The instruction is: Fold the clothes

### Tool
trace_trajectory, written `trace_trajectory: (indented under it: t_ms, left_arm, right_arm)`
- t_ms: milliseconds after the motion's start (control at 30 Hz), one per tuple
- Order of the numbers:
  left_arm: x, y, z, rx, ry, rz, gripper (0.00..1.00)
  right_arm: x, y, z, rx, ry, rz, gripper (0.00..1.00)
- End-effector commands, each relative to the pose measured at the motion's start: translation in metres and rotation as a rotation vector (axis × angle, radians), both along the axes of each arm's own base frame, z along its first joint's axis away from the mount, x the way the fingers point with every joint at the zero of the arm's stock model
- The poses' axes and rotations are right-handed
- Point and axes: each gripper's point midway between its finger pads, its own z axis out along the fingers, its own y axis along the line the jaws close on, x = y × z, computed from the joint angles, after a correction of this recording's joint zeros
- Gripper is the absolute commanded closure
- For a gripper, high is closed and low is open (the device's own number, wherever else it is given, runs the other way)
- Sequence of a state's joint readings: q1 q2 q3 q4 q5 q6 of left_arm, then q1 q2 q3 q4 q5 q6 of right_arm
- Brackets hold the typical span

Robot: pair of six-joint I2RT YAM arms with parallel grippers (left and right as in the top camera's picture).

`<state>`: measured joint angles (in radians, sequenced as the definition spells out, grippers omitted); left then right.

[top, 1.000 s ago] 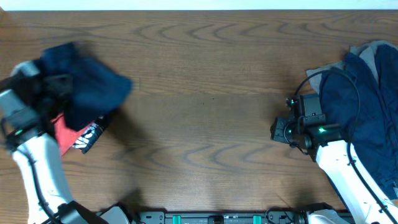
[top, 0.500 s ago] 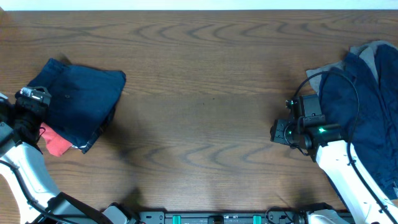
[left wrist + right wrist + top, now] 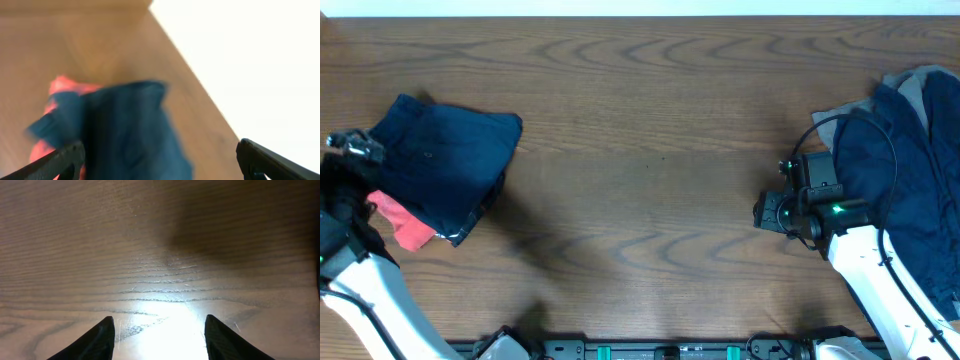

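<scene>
On the brown wood-grain table, navy clothes, seemingly atop a red piece.

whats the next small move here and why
Probably move the left gripper back to the folded navy piece and keep the right gripper still. The folded navy piece lies askew over the red piece, and the left gripper is open and empty.
</scene>
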<state>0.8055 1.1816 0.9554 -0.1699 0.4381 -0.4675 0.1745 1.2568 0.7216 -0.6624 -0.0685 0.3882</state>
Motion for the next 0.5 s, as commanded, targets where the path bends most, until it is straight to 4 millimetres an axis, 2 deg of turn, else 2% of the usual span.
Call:
trace_trajectory:
  t_ms: [0, 133, 267, 400, 467]
  left_arm:
    - [0.02, -0.021, 0.003, 0.0, -0.032, -0.129, 0.02]
    - [0.029, -0.012, -0.03, -0.044, 0.041, -0.108, 0.02]
    - [0.036, -0.003, -0.082, -0.138, 0.139, -0.105, 0.02]
    - [0.022, 0.018, -0.143, -0.222, 0.292, -0.006, 0.02]
    - [0.011, 0.025, -0.165, -0.258, 0.35, 0.033, 0.02]
  right_arm:
    - [0.004, -0.004, 0.002, -0.019, -0.017, 0.006, 0.44]
    - [0.002, -0.004, 0.002, -0.02, -0.01, 0.006, 0.43]
    - [0.0, -0.004, 0.001, -0.021, -0.003, 0.006, 0.44]
    - [-0.002, -0.004, 0.0, -0.019, 0.01, 0.008, 0.43]
    - [-0.006, -0.005, -0.001, -0.022, 0.025, 0.008, 0.43]
